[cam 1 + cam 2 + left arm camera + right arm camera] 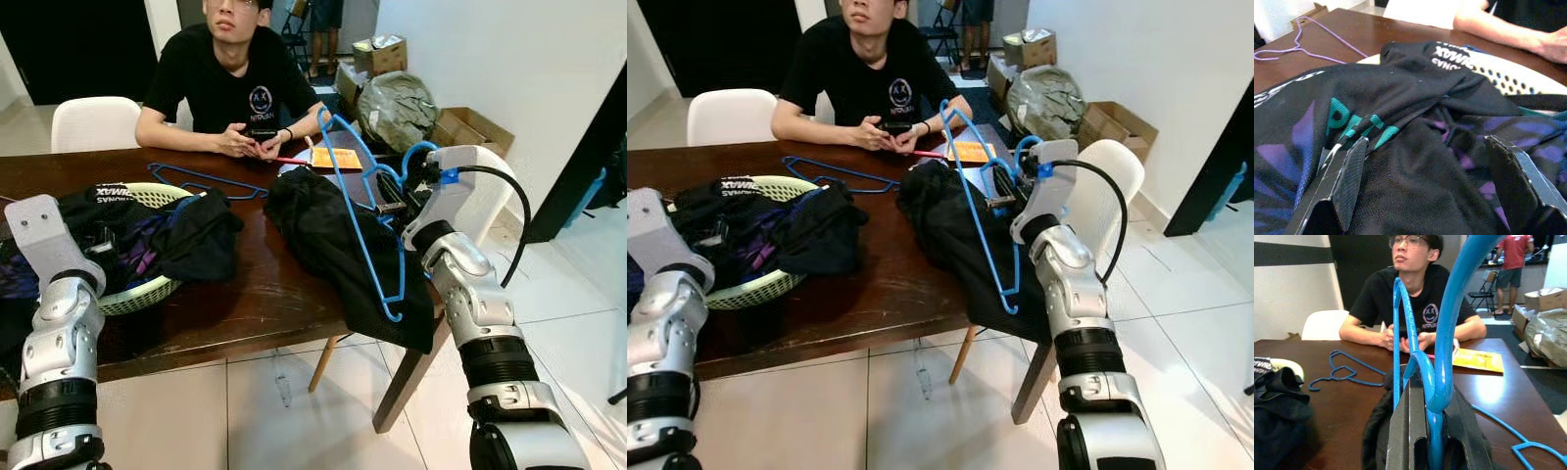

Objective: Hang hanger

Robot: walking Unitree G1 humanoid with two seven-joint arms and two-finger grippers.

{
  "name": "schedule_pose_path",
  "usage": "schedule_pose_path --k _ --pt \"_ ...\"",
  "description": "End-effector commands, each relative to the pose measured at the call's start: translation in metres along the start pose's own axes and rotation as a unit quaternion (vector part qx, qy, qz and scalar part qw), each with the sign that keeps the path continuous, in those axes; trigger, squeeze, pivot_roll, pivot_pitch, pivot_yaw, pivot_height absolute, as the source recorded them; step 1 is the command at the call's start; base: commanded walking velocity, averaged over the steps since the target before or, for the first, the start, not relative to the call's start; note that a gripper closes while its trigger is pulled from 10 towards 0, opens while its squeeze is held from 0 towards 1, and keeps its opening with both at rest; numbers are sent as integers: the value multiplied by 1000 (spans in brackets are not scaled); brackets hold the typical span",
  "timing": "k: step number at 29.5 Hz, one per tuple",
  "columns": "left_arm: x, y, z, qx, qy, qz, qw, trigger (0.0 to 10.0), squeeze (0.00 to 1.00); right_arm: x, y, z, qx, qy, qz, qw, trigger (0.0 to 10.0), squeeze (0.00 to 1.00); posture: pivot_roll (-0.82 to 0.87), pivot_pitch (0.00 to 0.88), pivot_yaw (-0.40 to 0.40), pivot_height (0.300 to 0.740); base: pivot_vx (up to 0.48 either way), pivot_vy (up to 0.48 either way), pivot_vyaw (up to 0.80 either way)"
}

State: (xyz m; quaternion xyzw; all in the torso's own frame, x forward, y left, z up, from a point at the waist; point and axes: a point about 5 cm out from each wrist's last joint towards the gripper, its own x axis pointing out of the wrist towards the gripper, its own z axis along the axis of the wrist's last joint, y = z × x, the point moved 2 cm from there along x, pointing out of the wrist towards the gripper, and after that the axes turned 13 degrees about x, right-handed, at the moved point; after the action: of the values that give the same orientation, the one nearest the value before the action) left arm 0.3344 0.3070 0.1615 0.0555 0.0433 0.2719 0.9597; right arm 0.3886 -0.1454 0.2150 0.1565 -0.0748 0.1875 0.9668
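Blue plastic hanger (358,211), thin and triangular, clamped in right tool (1426,431).

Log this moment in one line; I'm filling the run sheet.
right gripper: shut on blue hanger, raised above black garment | left gripper: open over clothes in laundry basket
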Motion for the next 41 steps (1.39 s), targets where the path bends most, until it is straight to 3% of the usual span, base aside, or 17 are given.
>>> schedule_pose_path --k 1,2,4,8,17,22,29,37,38,39,40,41 --pt "-6 5 1 42 -7 18 999 10000 0 -1 0 -12 6 23 -1 1000 10000 0 77 0 -46 740 0 0 0" --pt "-6 5 1 42 -7 18 999 10000 0 -1 0 -12 6 23 -1 1000 10000 0 77 0 -46 740 0 0 0" --pt "-11 12 9 90 -33 36 995 10000 0 -2 0 -16 7 28 -1 1000 10000 0 82 0 -46 740 0 0 0" --pt "-13 14 12 108 -42 42 992 10000 0 -3 1 -16 7 29 0 1000 10000 0 82 0 -46 740 0 0 0" --pt "-24 35 38 158 -72 97 980 10000 0 -2 3 -18 7 32 5 999 10000 0 86 0 -46 740 0 0 0" --pt "-25 38 33 159 -61 102 980 10000 0 -2 4 -19 8 35 8 999 10000 0 92 0 -49 740 0 0 0" --pt "-22 41 0 120 6 92 989 10000 0 -2 5 -18 8 33 8 999 10000 0 91 0 -49 740 0 0 0" --pt "-18 41 0 111 17 88 990 10000 0 -1 4 -14 5 29 7 1000 10000 0 81 0 -49 740 0 0 0" --pt "-17 40 1 106 15 85 991 2745 0 -1 4 -14 5 29 7 1000 10000 0 79 0 -51 740 0 0 0" --pt "-17 40 1 106 15 85 991 2745 0 -1 4 -14 5 29 7 1000 10000 0 79 0 -51 740 0 0 0" --pt "-15 39 3 97 10 79 992 0 0 -1 4 -14 4 29 7 1000 10000 0 77 0 -51 740 0 0 0" --pt "-15 39 3 97 10 79 992 0 0 -1 4 -14 4 29 7 1000 10000 0 77 0 -51 740 0 0 0"
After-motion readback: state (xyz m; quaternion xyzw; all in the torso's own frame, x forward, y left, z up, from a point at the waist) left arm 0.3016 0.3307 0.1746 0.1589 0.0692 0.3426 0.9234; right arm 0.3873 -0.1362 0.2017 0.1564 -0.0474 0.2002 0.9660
